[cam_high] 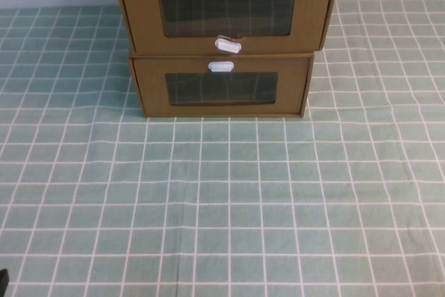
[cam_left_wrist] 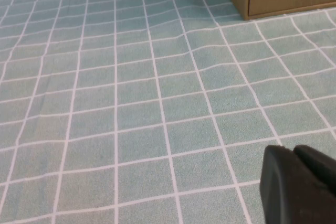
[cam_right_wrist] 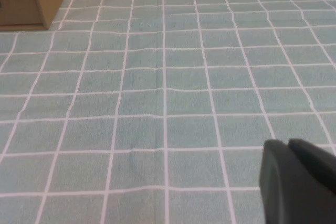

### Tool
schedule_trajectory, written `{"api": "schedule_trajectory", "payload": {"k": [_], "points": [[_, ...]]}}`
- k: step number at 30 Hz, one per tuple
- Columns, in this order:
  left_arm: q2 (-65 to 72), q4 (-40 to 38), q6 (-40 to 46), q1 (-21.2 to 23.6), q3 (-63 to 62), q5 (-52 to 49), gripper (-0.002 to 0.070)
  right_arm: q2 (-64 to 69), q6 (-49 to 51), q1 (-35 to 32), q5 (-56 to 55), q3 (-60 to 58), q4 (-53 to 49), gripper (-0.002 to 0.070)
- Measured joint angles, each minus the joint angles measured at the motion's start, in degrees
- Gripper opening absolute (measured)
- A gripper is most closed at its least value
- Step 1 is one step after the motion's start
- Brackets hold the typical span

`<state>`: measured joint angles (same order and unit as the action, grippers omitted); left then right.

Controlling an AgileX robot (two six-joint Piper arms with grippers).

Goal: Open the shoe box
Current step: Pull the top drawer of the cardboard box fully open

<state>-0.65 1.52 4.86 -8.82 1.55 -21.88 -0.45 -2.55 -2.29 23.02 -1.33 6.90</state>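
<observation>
Left pincer (cam_left_wrist: 293,151) & right pincer (cam_right_wrist: 287,145) pressed together over cloth (cam_left_wrist: 157,103), cut off; top shoe box (cam_high: 139,15) cropped.

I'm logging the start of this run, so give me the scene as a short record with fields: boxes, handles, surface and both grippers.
surface: green checked cloth
upper box: stacked on the lower box
fronts: both look closed
upper handle: white, slightly tilted
lower handle: white, level
left gripper: shut, empty, over the cloth, clear of the boxes
right gripper: shut, empty, over the cloth, clear of the boxes
</observation>
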Motion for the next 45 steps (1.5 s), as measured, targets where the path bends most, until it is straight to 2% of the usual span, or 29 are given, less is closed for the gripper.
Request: {"api": "schedule_trajectory", "payload": {"k": [29, 39, 45], "points": [[0.0, -0.22, -0.31, 0.0, 0.0, 0.12, -0.0005, 0.0, 0.0, 0.0, -0.24, 0.0, 0.0, -0.0014], [0.0, -0.22, -0.43, 0.0, 0.0, 1.83, -0.0005, 0.0, 0.0, 0.0, -7.81, 0.0, 0.0, -0.0014], [0.0, -0.22, -0.43, 0.0, 0.05, 14.7, -0.0005, 0.0, 0.0, 0.0, -20.34, 0.0, 0.12, -0.0014]]}}
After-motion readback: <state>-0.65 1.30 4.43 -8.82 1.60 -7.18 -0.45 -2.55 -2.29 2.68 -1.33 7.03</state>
